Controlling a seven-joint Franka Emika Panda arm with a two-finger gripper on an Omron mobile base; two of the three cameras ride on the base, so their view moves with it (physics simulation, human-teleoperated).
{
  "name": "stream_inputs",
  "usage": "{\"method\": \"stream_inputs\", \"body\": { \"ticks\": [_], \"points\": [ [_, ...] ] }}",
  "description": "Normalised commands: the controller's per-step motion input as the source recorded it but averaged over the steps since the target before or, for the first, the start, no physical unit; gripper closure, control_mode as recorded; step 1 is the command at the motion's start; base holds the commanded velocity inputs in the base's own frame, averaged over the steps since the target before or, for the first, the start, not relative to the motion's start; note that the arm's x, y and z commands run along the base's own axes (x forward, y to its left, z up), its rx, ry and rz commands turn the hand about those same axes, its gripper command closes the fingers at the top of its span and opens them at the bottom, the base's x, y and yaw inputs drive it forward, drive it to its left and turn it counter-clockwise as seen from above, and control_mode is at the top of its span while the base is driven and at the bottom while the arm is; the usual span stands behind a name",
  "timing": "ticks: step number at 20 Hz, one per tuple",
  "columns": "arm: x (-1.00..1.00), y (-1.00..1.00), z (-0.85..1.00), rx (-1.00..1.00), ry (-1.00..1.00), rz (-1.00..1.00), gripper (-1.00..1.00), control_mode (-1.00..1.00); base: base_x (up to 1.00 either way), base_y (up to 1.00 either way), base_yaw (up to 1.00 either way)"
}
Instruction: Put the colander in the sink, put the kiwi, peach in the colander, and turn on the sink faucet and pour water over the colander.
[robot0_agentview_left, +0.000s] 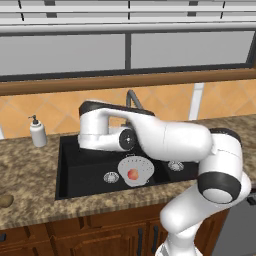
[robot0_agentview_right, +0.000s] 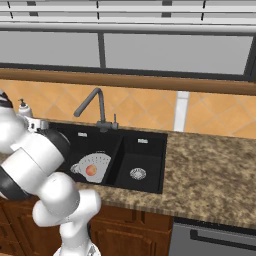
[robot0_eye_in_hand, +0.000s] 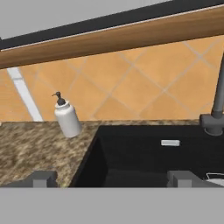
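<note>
Sitting in the middle of the left base view, the colander (robot0_agentview_left: 136, 170) is a pale grey-white round bowl with rows of small holes, resting in the large basin of the black sink (robot0_agentview_left: 75, 165). Inside it lies the peach (robot0_agentview_left: 133, 174), a small orange-red ball. Beside the bowl, to its left, a round silver drain (robot0_agentview_left: 111, 177) shows on the basin floor. The kiwi (robot0_agentview_left: 5, 201), a brown oval, lies on the speckled counter (robot0_agentview_left: 30, 200) at the lower left edge of the frame, well apart from the sink. A white soap bottle (robot0_agentview_left: 37, 132) stands upright at the left, behind the basin's corner. The faucet (robot0_agentview_left: 133, 99) rises dark grey behind the arm.

In the right base view the colander (robot0_agentview_right: 94, 166) sits low in the left basin with the peach (robot0_agentview_right: 91, 170) in it; the smaller right basin holds only its drain (robot0_agentview_right: 138, 173). The faucet (robot0_agentview_right: 96, 107) stands between the basins at the back, its angular spout reaching toward the upper left.

In the hand view the gripper (robot0_eye_in_hand: 112, 178) at the bottom has its fingertips (robot0_eye_in_hand: 42, 178) set wide apart, grasping nothing, above the sink's (robot0_eye_in_hand: 131, 153) near left corner. The soap bottle (robot0_eye_in_hand: 68, 118) stands at centre left, and the faucet's (robot0_eye_in_hand: 215, 113) base is at the right edge.
</note>
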Motion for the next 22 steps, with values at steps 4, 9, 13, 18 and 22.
{"method": "stream_inputs", "body": {
  "ticks": [4,9,13,18,22],
  "points": [
    [-0.57,0.17,0.54,-0.13,0.27,0.14,-1.0,-1.0,0.0,0.0,0.0],
    [-0.28,0.13,0.52,-0.12,0.25,0.13,-1.0,-1.0,0.0,0.0,0.0],
    [-0.31,0.35,0.71,-0.11,0.24,0.13,-1.0,-1.0,0.0,0.0,0.0],
    [-0.62,0.4,0.55,-0.2,0.25,0.1,-1.0,-1.0,0.0,0.0,0.0],
    [-0.51,0.22,0.59,-0.2,0.23,0.02,-1.0,-1.0,0.0,0.0,0.0]
  ]
}}
